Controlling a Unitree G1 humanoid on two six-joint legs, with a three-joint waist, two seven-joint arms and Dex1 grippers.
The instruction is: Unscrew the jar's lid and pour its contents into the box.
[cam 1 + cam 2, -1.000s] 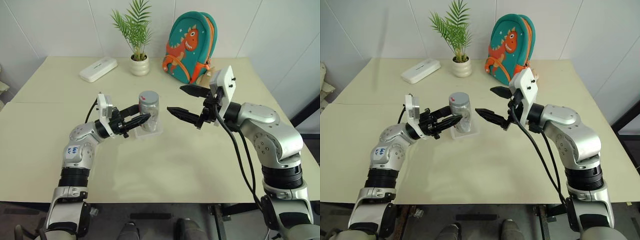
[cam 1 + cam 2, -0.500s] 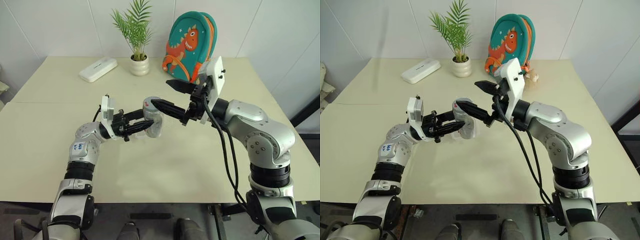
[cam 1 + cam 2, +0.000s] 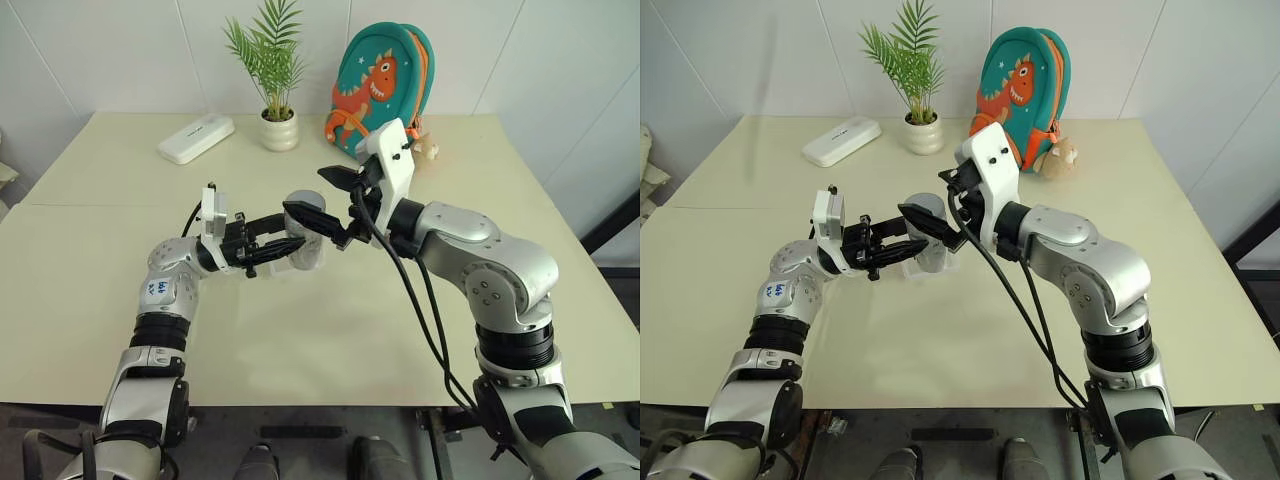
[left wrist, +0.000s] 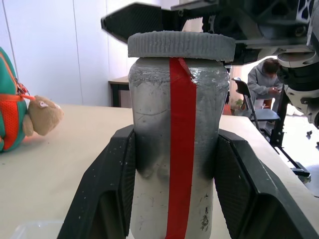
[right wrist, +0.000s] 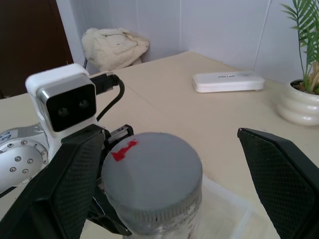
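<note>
The left end effector (image 3: 288,243) is clamped on the jar (image 4: 174,149), one black finger (image 4: 107,191) pressed against each side of its silvery-grey body, with the red stripe facing the left wrist camera between them. The jar stands upright in that grip, near the middle of the bench (image 3: 330,330), with the grey-white lid (image 5: 149,174) on its top.

The right end effector (image 3: 322,195) has its two fingers spread wide apart, one on each side of the lid. In the right wrist view one finger (image 5: 60,189) lies close beside the lid and the other (image 5: 279,174) stands well clear of it; whether the near finger touches the lid cannot be told. A small red mark shows on the lid's top.

The box (image 5: 227,211), a shallow clear tray, sits on the bench just under and beside the jar. The jar's contents cannot be made out through its cloudy wall.

Toward the far edge of the bench stand a white oblong case (image 3: 196,138) at the far left, a white plant pot (image 3: 279,130) with a green palm beside it, and a teal backpack (image 3: 385,85) with an orange dinosaur. A small plush toy (image 3: 1058,158) lies by the backpack. In the left wrist view a person (image 4: 266,79) sits in the background.
</note>
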